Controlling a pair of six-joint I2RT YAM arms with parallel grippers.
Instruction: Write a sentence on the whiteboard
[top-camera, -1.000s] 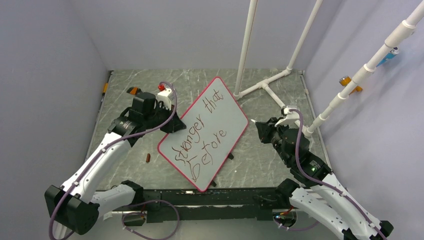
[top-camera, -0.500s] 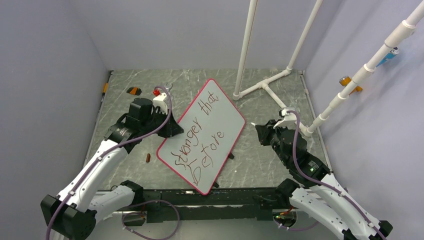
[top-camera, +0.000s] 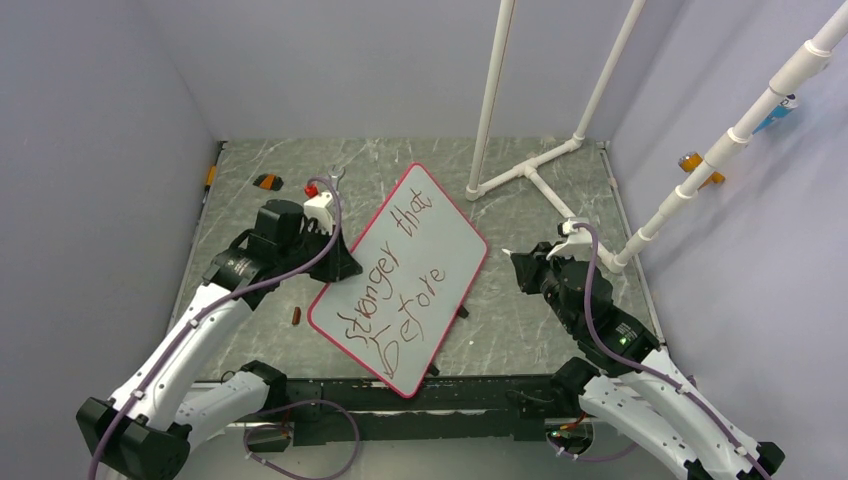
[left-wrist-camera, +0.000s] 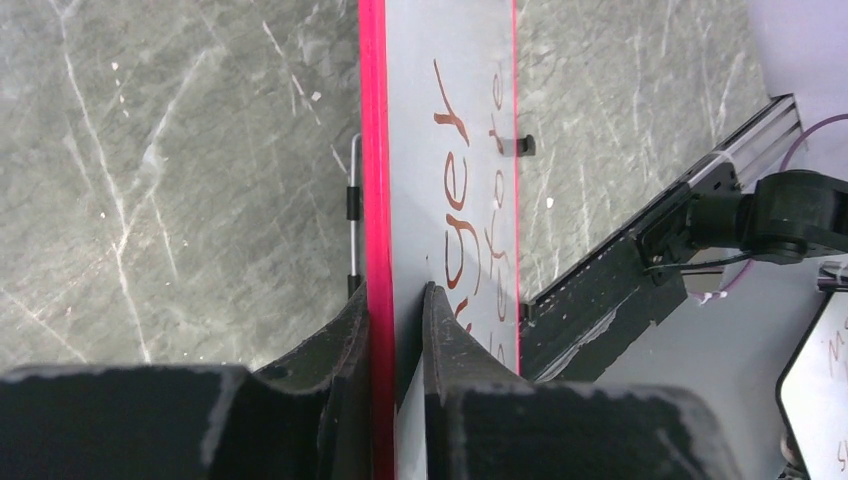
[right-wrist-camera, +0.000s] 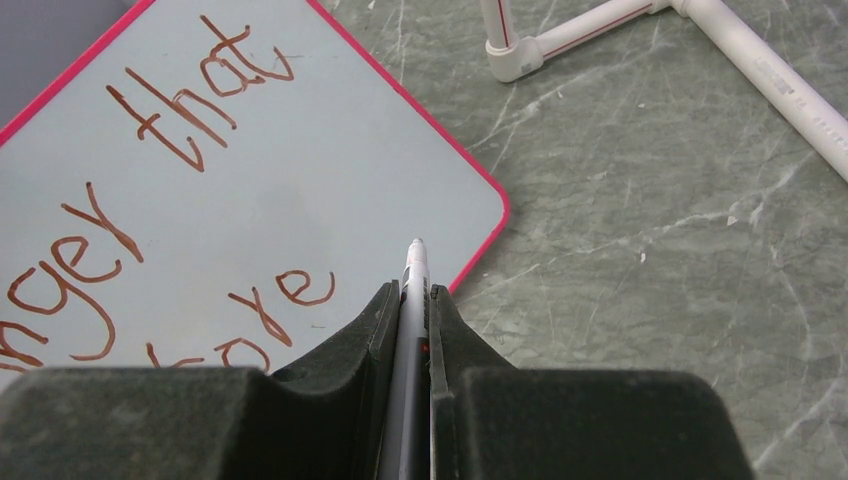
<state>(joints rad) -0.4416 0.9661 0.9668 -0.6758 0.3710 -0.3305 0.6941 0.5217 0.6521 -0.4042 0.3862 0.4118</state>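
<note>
The whiteboard (top-camera: 440, 235) lies slantwise mid-table, white with a pink-red rim. The sentence (top-camera: 395, 285) in dark-red marker reads "stronger that before" on two lines. My left gripper (top-camera: 345, 268) is at the board's left edge. In the left wrist view its jaws (left-wrist-camera: 397, 295) straddle the rim (left-wrist-camera: 374, 150), one finger on each face, shut on it. My right gripper (top-camera: 520, 262) hovers beside the board's right corner. It is shut on a white-grey marker (right-wrist-camera: 412, 275), whose tip pokes out just over the board's (right-wrist-camera: 300, 190) right edge.
A white PVC pipe frame (top-camera: 540, 165) stands at the back right. A small brown cap (top-camera: 296, 317) lies left of the board, and an orange-black object (top-camera: 266, 181) lies at the back left. A black rail (top-camera: 450, 395) runs along the near edge.
The left gripper has pulled the whiteboard leftward and toward the near edge. The right arm has shifted only slightly, still holding the marker.
</note>
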